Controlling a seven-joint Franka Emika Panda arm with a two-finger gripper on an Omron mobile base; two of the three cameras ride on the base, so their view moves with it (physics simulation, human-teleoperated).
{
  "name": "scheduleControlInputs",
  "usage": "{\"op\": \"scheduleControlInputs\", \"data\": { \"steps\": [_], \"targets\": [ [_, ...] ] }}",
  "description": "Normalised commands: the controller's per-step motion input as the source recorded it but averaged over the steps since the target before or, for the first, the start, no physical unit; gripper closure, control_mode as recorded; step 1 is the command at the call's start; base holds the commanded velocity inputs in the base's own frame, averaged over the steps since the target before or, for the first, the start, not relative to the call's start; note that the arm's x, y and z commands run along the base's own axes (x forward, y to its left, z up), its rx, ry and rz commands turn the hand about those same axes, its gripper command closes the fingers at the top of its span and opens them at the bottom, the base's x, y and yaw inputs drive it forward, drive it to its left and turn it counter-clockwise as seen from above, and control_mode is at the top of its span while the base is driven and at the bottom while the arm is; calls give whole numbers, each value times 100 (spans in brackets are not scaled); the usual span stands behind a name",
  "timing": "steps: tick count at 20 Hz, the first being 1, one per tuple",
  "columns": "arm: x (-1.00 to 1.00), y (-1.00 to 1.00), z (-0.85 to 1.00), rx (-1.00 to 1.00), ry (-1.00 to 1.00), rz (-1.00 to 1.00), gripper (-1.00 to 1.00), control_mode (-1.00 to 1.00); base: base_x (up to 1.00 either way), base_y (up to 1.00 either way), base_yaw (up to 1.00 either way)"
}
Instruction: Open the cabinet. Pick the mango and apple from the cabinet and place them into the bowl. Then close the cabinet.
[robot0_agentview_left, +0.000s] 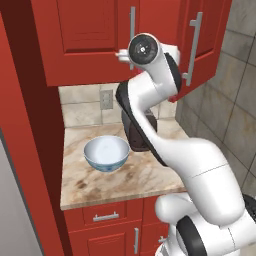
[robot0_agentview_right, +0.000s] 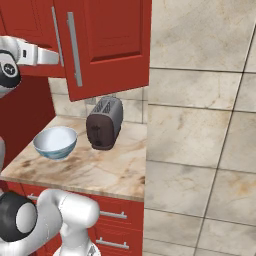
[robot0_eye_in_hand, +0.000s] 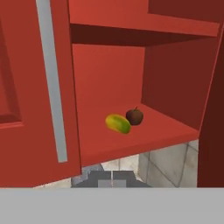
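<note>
- The cabinet (robot0_eye_in_hand: 109, 78) has its right door (robot0_agentview_right: 107, 45) swung out, so the lower shelf lies open to the hand camera; the left door (robot0_eye_in_hand: 30, 87) hangs closed beside the opening, its long silver handle (robot0_eye_in_hand: 51, 83) running down the near edge
- The mango (robot0_eye_in_hand: 117, 123) and the apple (robot0_eye_in_hand: 134, 116) sit touching on that shelf, towards the back right, both untouched
- The gripper (robot0_eye_in_hand: 112, 178) faces the opening from outside, its jaws pressed together with nothing between them; my guess is they must part before any reach for the fruit
- The bowl (robot0_agentview_left: 106, 153) waits on the counter (robot0_agentview_left: 140, 180) below the cabinet, just beside the toaster (robot0_agentview_right: 104, 122), a short drop from the shelf
- Opening looks done; both picks and the closing remain
</note>
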Motion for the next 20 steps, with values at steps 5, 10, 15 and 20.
{"op": "scheduleControlInputs", "data": {
  "steps": [5, 10, 15, 20],
  "targets": [
    [61, 0, -4, 0, 0, -9, 100, -100, 0, 0, 0],
    [61, 0, -8, 0, 0, -15, 100, -100, 0, 0, 0],
    [24, -14, -2, 0, 0, -18, 100, -100, 0, 0, 0],
    [-7, -47, 0, 0, 0, -25, 100, -100, 0, 0, 0]
  ]
}}
